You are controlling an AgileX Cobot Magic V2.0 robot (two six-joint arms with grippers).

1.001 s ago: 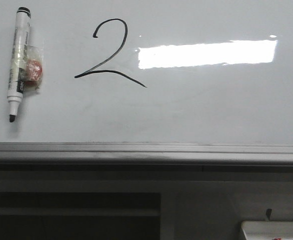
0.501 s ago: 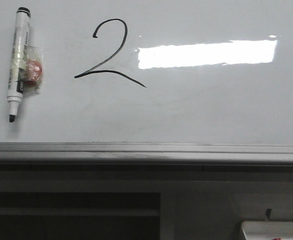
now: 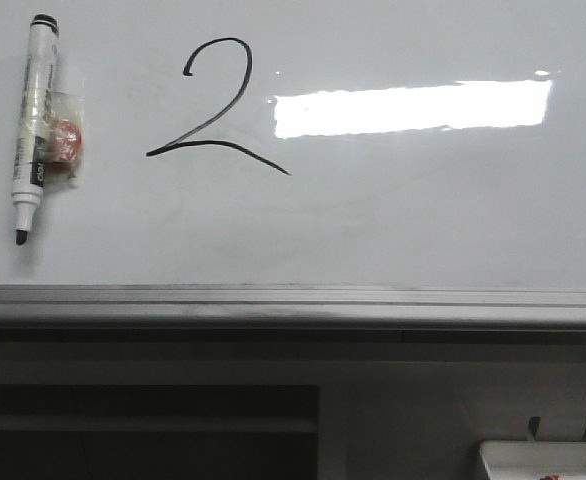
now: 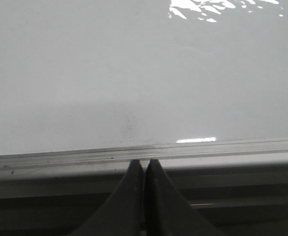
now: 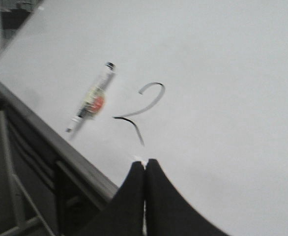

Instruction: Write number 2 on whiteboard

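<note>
Grey cabinet front (image 3: 453,420) in dim, even light.
Dark open recess (image 3: 143,430) lower left; small white tray (image 3: 543,458) right of that recess.

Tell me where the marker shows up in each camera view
Front: marker at far left, lying on the whiteboard, left of the 2.
Left wrist: not in view.
Right wrist: marker left of the 2, beyond the right gripper.
Shared landmark: the 2.
</note>
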